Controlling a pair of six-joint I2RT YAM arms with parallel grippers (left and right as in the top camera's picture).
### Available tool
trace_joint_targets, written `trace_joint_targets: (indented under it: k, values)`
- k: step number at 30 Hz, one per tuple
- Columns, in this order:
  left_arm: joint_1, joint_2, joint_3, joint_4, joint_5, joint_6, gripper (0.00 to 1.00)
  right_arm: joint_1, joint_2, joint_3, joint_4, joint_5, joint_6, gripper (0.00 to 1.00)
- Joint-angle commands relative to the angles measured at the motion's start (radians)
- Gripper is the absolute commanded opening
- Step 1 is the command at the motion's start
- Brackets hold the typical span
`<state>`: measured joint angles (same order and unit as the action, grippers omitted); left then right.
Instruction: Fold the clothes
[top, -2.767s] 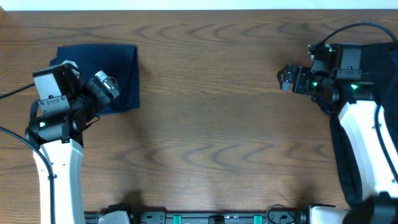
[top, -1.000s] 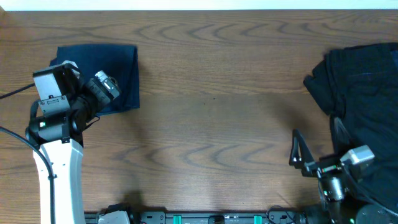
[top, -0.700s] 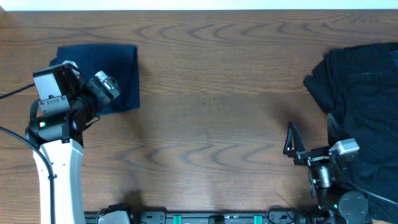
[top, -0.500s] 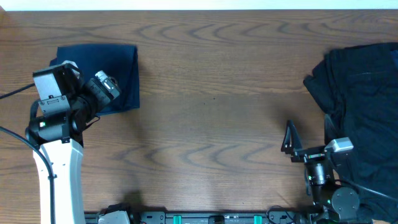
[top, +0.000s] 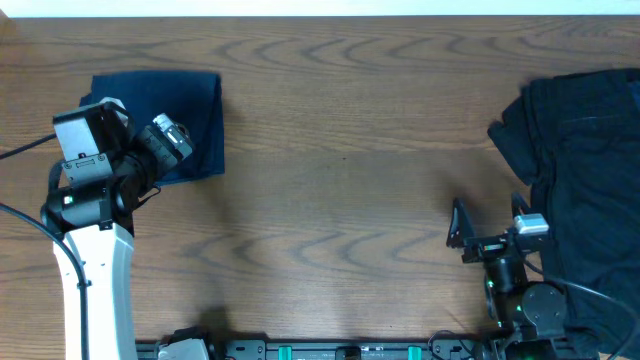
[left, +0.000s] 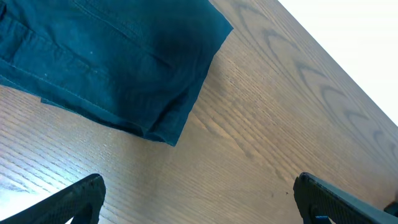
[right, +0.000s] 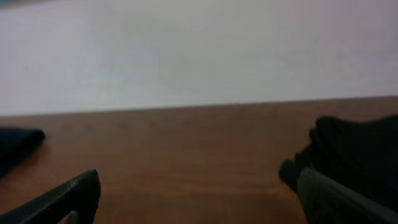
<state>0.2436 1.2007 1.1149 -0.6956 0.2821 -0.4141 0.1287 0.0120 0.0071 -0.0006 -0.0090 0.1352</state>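
Observation:
A folded navy garment (top: 160, 105) lies at the table's far left; its corner fills the upper left of the left wrist view (left: 112, 62). My left arm (top: 95, 160) hovers over its near edge, and the left gripper (left: 199, 208) is open above bare wood just past the corner. An unfolded heap of dark clothes (top: 585, 150) lies at the right edge, also seen in the right wrist view (right: 364, 149). My right gripper (top: 488, 218) stands open and empty near the front right, level with the table, the heap just off its right finger (right: 339, 199).
The wooden table (top: 340, 170) stretches between the two garments. The arm bases and a black rail (top: 340, 350) run along the front edge. A pale wall (right: 199, 50) rises behind the far edge.
The right arm has drawn back from over the dark heap to the front right, and its open gripper has slid a little leftward. The left arm and folded garment have not moved.

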Motion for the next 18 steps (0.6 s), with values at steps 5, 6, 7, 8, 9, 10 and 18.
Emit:
trace_joint_targets:
  k: [5, 6, 7, 8, 9, 10, 18]
  values:
    - [-0.004, 0.002, 0.002, 0.000, -0.002, 0.010, 0.98, 0.011, -0.007, -0.002, -0.073, 0.009, -0.111, 0.99]
    - [-0.004, 0.002, 0.002, 0.000, -0.002, 0.010, 0.98, 0.011, -0.007, -0.002, -0.073, 0.009, -0.116, 0.99]
    - [-0.004, 0.002, 0.002, 0.000, -0.002, 0.010, 0.98, 0.010, -0.007, -0.002, -0.073, 0.009, -0.116, 0.99]
    - [-0.004, 0.002, 0.002, 0.000, -0.002, 0.010, 0.98, 0.009, -0.007, -0.002, -0.073, 0.009, -0.114, 0.99]
    - [-0.004, 0.002, 0.002, 0.000, -0.002, 0.010, 0.98, 0.009, -0.007, -0.002, -0.072, 0.009, -0.114, 0.99]
    - [-0.004, 0.002, 0.002, 0.000, -0.002, 0.010, 0.98, 0.009, -0.007, -0.002, -0.072, 0.009, -0.114, 0.99]
    - [-0.004, 0.002, 0.002, 0.000, -0.002, 0.010, 0.98, 0.009, -0.007, -0.002, -0.072, 0.009, -0.114, 0.99]
